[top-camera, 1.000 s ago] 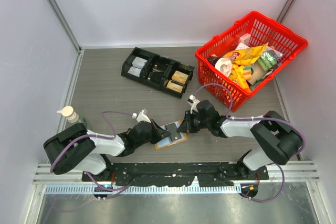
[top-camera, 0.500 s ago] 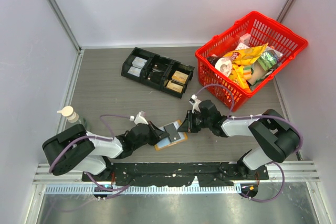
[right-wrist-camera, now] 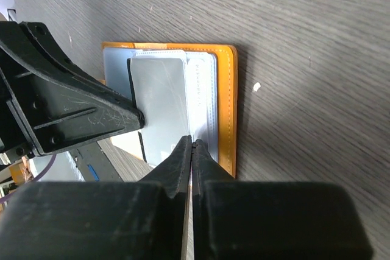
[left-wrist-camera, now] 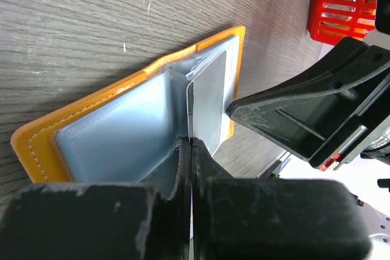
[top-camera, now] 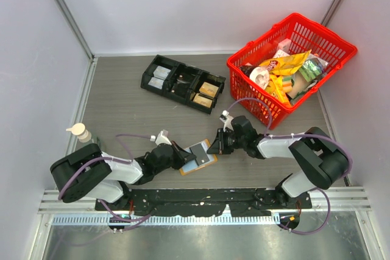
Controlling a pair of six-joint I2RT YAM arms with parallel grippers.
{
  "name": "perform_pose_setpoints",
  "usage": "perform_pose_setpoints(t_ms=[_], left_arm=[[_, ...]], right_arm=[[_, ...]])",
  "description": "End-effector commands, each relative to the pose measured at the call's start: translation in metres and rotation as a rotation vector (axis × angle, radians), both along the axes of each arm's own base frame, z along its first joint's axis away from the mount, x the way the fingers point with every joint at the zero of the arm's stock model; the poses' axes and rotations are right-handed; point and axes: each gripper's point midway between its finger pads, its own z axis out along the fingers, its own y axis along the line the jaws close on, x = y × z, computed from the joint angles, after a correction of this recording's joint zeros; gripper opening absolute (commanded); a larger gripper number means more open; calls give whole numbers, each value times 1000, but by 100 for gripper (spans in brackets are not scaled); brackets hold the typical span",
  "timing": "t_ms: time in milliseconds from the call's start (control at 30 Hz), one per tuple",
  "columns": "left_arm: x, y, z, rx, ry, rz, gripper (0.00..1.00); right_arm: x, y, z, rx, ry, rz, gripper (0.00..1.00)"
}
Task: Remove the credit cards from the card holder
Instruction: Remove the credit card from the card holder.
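The tan-orange card holder lies open on the table between the arms, its pale blue-grey panels facing up. My left gripper is shut at the raised edge of the grey card in the holder. From the other side, my right gripper is shut at the stitched edge of the holder's clear pocket. Each wrist view shows the other gripper's black fingers close by.
A black compartment tray with small items sits at the back. A red basket full of packets stands at the back right. A small pump bottle is at the left edge, beside the left arm.
My right gripper's jaws have closed fully at the pocket's edge. Both arms have shifted only slightly, and the holder stays in place.
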Motion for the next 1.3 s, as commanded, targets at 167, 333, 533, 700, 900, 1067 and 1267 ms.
perform_pose_setpoints(t_ms=[167,333,533,700,900,1067,1267], left_arm=[[2,-3,-2,34,-15,-29,0],[3,-6,0,42,-21,-40,0],[3,-5,-1,42,-23,-36,0],[5,-3,2,32,-38,-23,1],[8,-2,5,11,-37,3,15],[13,-3,10,-22,-45,36,24],[16,-14,23,-112,-67,35,17]], right_arm=[[9,9,22,24,-54,36,7],[15,19,30,62,-72,56,10],[16,19,18,41,-59,56,10],[4,6,-11,-17,7,32,10],[-17,-15,-39,-101,77,17,7],[-21,-21,-44,-121,85,9,6],[-21,-21,-46,-125,87,11,6]])
